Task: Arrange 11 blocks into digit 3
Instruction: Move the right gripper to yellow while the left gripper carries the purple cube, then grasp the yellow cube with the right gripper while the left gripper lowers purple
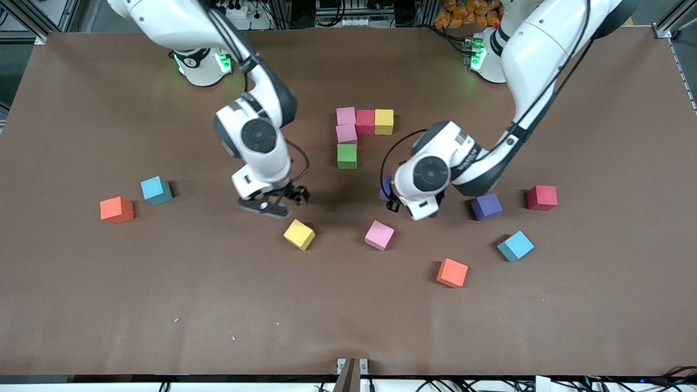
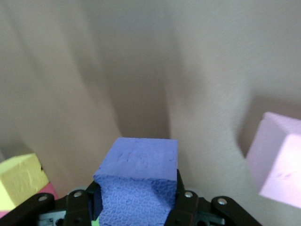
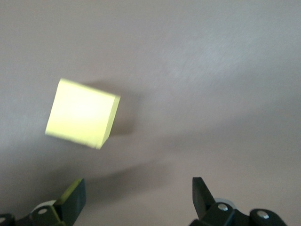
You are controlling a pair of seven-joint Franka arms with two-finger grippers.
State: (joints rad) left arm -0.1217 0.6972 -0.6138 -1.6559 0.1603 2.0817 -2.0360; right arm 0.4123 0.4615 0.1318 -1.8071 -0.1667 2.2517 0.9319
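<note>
Holding a purple block (image 2: 138, 181) pinched between its fingers, my left gripper (image 1: 390, 197) hangs over the table (image 1: 81, 109) near the started figure – a corner of that block peeks out beside the wrist in the front view. I count five cubes placed so far: pink (image 1: 346, 116), red (image 1: 365, 121) and yellow (image 1: 384, 121) in a touching row, a second pink (image 1: 346, 134) and a green (image 1: 347, 155) running down toward the front camera. My right gripper (image 1: 280, 202) hovers with fingers spread wide over bare table just beside a loose yellow block (image 1: 299, 234) (tilted askew). Other cubes lie scattered well apart
</note>
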